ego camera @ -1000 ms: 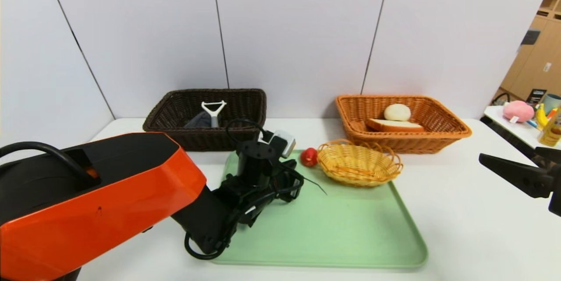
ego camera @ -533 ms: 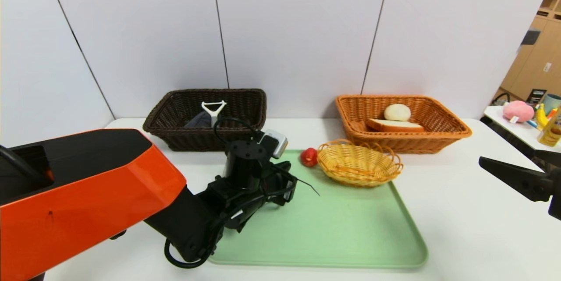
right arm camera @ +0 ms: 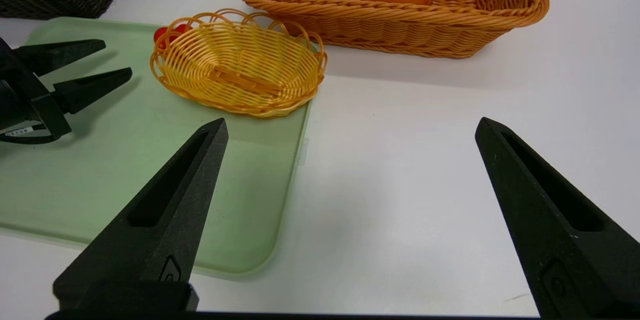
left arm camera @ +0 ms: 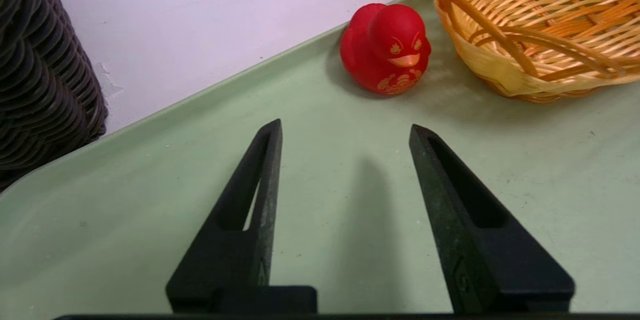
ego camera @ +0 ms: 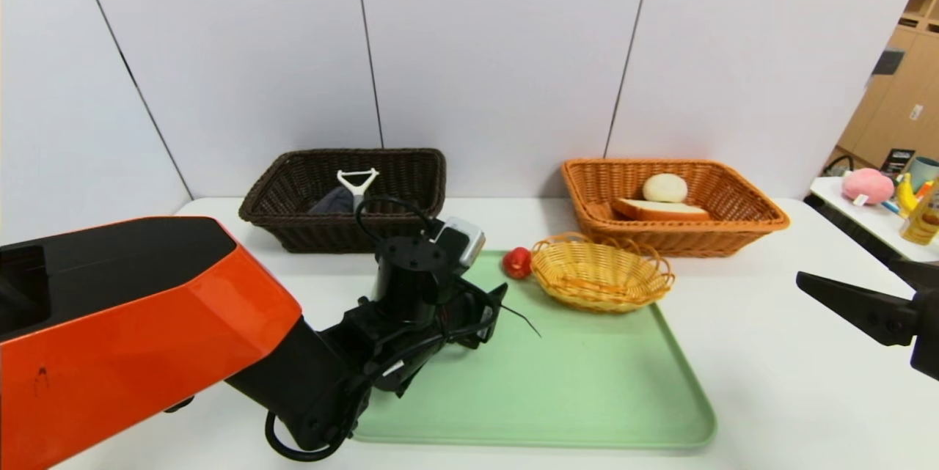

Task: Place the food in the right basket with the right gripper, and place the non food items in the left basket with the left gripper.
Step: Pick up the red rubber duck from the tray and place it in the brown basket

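Observation:
A small red duck (left arm camera: 385,50) stands on the green tray (ego camera: 572,382), next to the small yellow basket (ego camera: 601,272). My left gripper (left arm camera: 346,126) hovers low over the tray a short way before the duck (ego camera: 517,262), open and empty. The dark brown left basket (ego camera: 345,235) holds the white-headed peeler (ego camera: 358,184) and the grey cloth (ego camera: 331,202). The orange-brown right basket (ego camera: 675,239) holds the bread slice (ego camera: 660,210) and the bun (ego camera: 665,188). My right gripper (right arm camera: 352,123) hangs wide open over the bare table right of the tray.
The yellow oval basket (right arm camera: 240,65) sits empty on the tray's far right corner, close beside the duck (right arm camera: 161,33). A side table (ego camera: 880,199) with a pink toy and bottles stands at the far right. A white wall runs behind both baskets.
The left arm has drawn back a little toward me and to the left, staying over the tray's far-left part. The right gripper has stayed almost still. The objects have not moved.

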Tool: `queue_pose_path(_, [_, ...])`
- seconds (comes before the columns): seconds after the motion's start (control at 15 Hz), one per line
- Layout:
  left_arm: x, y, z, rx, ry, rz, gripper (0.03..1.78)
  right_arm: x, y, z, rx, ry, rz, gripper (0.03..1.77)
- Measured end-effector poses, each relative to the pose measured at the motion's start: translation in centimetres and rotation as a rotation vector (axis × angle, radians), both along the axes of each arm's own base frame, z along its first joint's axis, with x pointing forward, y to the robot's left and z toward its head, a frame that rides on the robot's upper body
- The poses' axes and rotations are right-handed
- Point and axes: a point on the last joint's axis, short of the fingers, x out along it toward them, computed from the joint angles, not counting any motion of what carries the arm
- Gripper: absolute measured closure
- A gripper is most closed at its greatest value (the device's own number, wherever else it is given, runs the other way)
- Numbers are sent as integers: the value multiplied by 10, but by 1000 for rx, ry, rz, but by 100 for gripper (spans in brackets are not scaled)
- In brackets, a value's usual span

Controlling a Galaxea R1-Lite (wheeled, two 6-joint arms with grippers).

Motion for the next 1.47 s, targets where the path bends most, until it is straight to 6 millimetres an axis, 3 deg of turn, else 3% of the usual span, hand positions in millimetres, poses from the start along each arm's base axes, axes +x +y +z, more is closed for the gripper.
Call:
queue_pose_path(0.33, [1,-4,0,-24,4,-36,46,0,0,0,0,0,0,9])
queue_pose_path(0.6, [7,-10,-3,-52,-27,-35,33,0,0,0,0,1,0,9])
queue_pose_path(1.47, [25,-25,-18,-27,-25,4,15,0,0,0,1,1,-1,9])
